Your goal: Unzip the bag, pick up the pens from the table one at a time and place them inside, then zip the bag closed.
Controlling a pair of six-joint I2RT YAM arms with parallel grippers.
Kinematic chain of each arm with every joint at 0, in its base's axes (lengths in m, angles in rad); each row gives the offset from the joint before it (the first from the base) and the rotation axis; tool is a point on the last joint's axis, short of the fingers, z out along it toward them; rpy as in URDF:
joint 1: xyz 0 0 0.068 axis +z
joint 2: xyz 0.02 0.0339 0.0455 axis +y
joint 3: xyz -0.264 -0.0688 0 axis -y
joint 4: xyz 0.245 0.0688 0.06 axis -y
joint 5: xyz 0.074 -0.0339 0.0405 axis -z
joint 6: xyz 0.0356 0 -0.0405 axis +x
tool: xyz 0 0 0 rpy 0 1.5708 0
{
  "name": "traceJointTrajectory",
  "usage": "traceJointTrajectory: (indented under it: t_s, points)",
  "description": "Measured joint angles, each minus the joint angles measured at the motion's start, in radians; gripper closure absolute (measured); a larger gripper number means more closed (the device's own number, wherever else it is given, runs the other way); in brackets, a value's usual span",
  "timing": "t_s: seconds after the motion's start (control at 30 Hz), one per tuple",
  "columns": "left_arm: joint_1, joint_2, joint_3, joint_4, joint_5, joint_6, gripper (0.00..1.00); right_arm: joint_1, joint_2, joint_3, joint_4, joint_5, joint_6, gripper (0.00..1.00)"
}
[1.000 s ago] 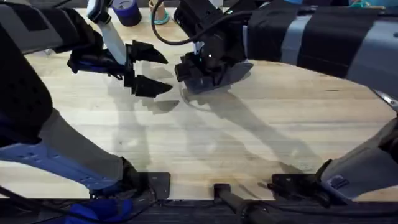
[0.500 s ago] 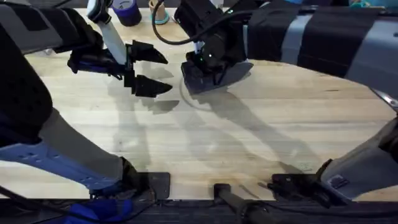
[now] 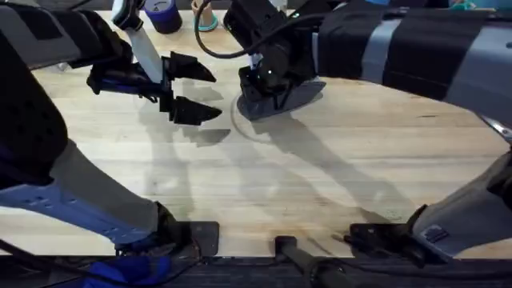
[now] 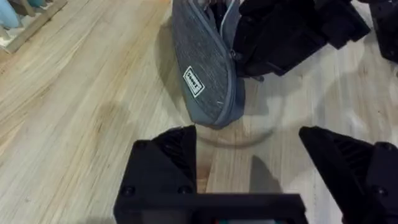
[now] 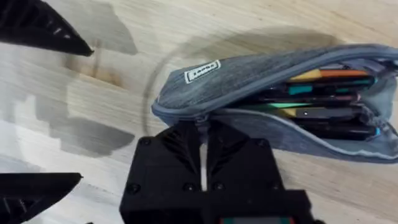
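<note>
The grey-blue bag (image 3: 288,96) lies on the table (image 3: 320,176) at the far middle. In the right wrist view the bag (image 5: 249,78) gapes open along its zipper, with several pens (image 5: 323,93) lying inside. My right gripper (image 5: 202,127) is at the bag's labelled end, shut on the pale zipper pull. Overhead, the right gripper (image 3: 266,82) hangs right over the bag. My left gripper (image 3: 194,90) hovers just left of the bag, open and holding nothing. The left wrist view shows the left gripper (image 4: 249,155) spread wide in front of the bag (image 4: 205,68).
A dark blue cup (image 3: 162,12) and a tan cup with a teal base (image 3: 206,20) stand at the far edge behind the left gripper. A wooden tray (image 4: 18,18) sits farther left. Bare wood stretches across the near half of the table.
The right gripper and the bag's near end have shifted slightly to the right. The left arm has not moved.
</note>
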Motion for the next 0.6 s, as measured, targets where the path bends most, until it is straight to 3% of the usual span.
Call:
traceJointTrajectory:
  t_s: [0.6]
  points:
    - [0.0,0.0,0.0,0.0,0.0,0.0,0.006,0.001,0.0,0.0,0.0,-0.003,-0.002,0.97]
